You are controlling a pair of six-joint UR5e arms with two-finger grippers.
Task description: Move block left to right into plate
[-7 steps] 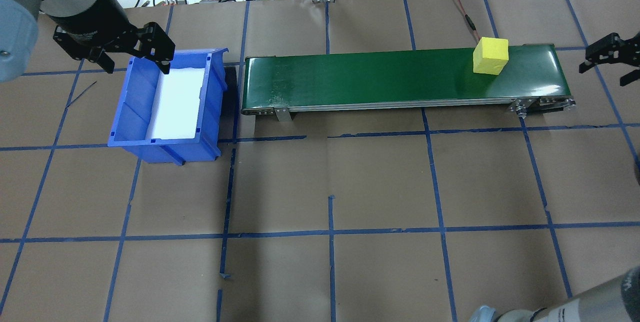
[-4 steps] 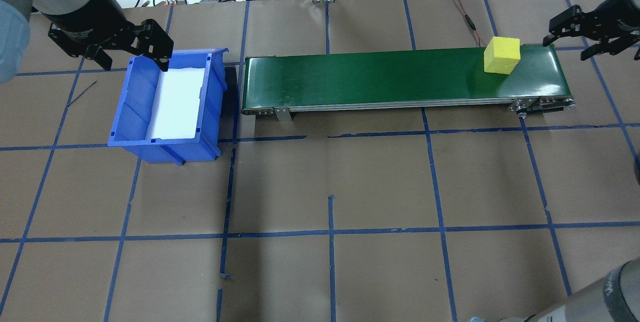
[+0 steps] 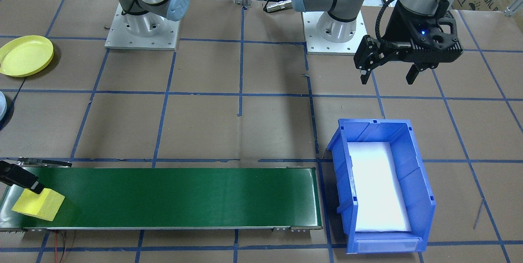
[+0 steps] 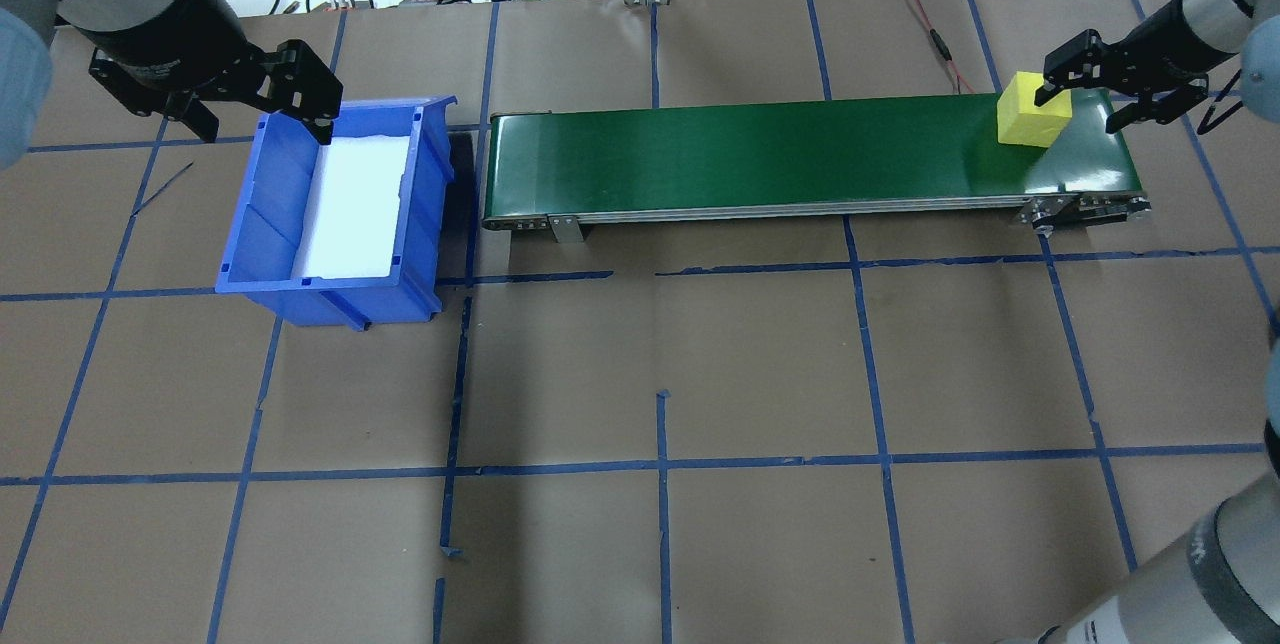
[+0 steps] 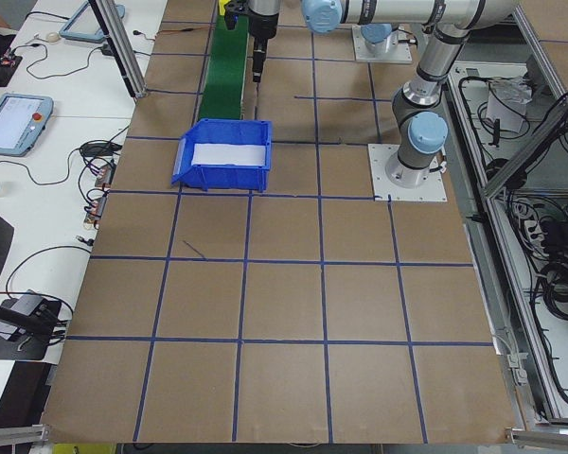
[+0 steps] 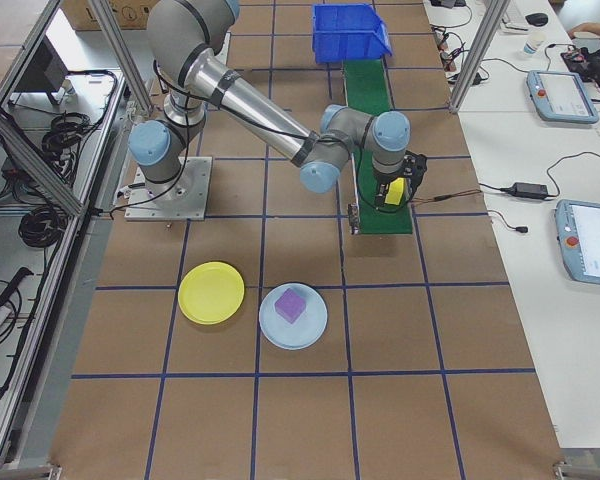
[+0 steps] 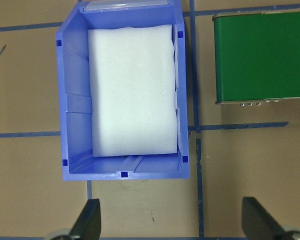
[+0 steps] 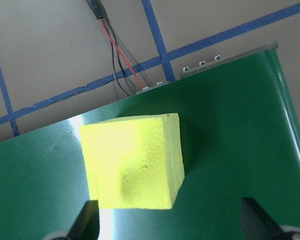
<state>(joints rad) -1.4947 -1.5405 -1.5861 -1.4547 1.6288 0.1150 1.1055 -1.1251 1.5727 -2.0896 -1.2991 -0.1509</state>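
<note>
your right end effector (image 4: 1094,88) hangs wide open over the yellow block (image 4: 1034,110), one finger at its top edge, nothing gripped; the block sits at the right end of the green belt (image 4: 760,152); your left end effector (image 4: 258,109) is spread wide, holding nothing, above the blue bin (image 4: 262,224).
</note>
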